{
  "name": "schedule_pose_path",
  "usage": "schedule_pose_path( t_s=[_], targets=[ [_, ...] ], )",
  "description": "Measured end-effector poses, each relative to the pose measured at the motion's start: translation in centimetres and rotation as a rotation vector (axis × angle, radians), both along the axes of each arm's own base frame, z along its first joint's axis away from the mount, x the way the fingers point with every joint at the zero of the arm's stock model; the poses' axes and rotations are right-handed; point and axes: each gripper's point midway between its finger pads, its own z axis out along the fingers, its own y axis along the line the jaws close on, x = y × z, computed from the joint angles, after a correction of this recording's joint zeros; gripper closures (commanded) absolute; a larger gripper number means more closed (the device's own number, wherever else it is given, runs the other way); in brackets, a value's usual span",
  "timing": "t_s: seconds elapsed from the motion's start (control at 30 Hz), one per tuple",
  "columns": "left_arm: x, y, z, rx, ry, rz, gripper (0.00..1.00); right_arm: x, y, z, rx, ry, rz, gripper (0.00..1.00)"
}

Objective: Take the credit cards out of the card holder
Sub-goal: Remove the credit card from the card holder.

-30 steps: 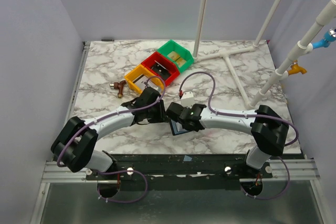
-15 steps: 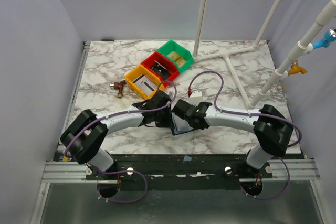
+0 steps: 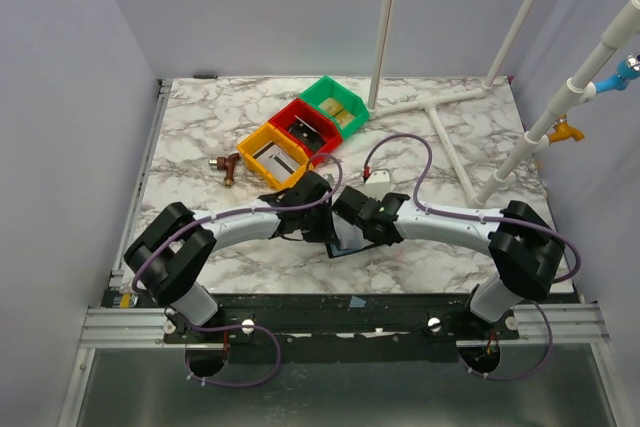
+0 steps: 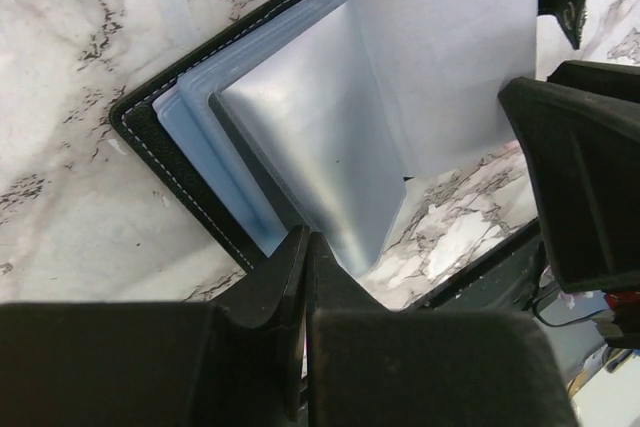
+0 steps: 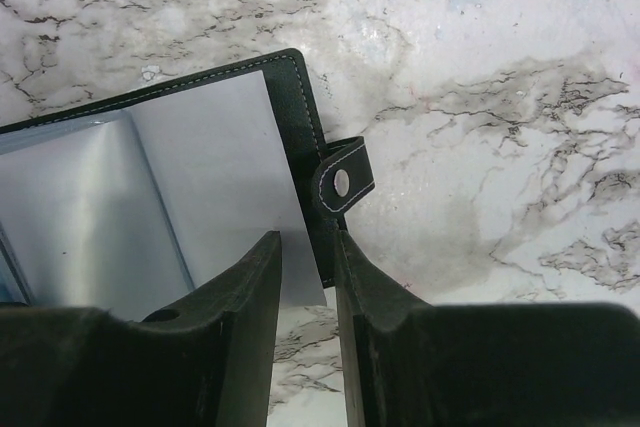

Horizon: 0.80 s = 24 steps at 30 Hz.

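The black card holder [image 3: 347, 242] lies open on the marble near the front middle, showing bluish-grey inner leaves [image 4: 310, 137] and a pale inner face [image 5: 225, 177]. My left gripper [image 4: 305, 239] is shut, its tips meeting on the near edge of a silvery leaf. My right gripper [image 5: 305, 247] stands partly open astride the holder's black stitched rim, just below the snap tab [image 5: 342, 183]. From above, the left gripper [image 3: 326, 225] and the right gripper [image 3: 352, 219] meet over the holder. No credit cards stand out from the leaves.
Yellow [image 3: 272, 155], red [image 3: 307, 127] and green [image 3: 338, 102] bins sit in a diagonal row behind the arms. A small brown object [image 3: 228, 164] lies left of the yellow bin. White pipes [image 3: 440, 127] cross the far right of the table.
Both arms have shifted a little to the right over the card holder. The left gripper has closed from partly open to shut. The right jaws have narrowed slightly.
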Motion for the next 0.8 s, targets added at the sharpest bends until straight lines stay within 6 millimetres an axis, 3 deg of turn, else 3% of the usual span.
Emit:
schedule_pose_path(
  t_s=[0.37,0.6,0.8],
  targets=[
    [1.1,-1.5,1.1,-0.033,-0.021,-0.006,0.98,-0.3,-0.1,-0.1,0.009,0.011,0.002,0.69],
    [1.9,-2.7,1.2,-0.036,-0.016,-0.015,0.98,-0.2,0.4,2.6,0.099,-0.037,0.001,0.65],
    [3.8,-5.0,2.9,-0.071,-0.052,-0.03,0.98,-0.1,0.7,5.7,0.197,-0.094,0.003,0.66]
  ],
)
